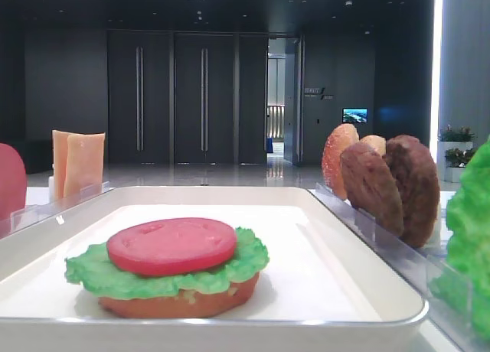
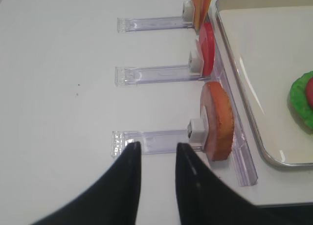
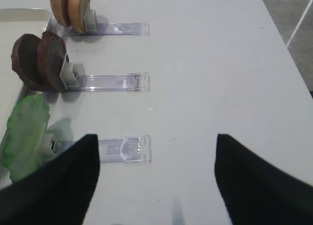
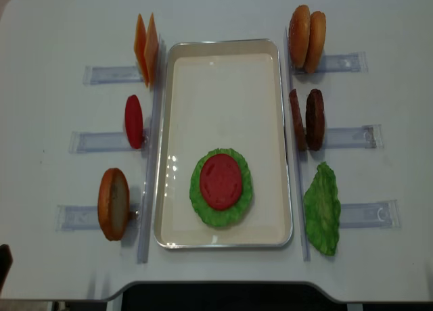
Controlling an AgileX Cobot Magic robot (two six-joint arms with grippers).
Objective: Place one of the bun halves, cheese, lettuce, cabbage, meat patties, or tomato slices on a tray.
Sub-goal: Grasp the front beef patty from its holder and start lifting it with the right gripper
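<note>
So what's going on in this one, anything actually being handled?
Nothing is held right now. Both grippers, left and right, hang open over bare table beside the clear holder strips. On the tray a half-built burger sits: bun half, lettuce, then a tomato slice on top. The meat patties, spare buns, cheese and another tomato slice stand in holders alongside.

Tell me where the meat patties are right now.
In the overhead view the meat patties stand upright in a holder right of the tray, between the bun halves and the lettuce.
</note>
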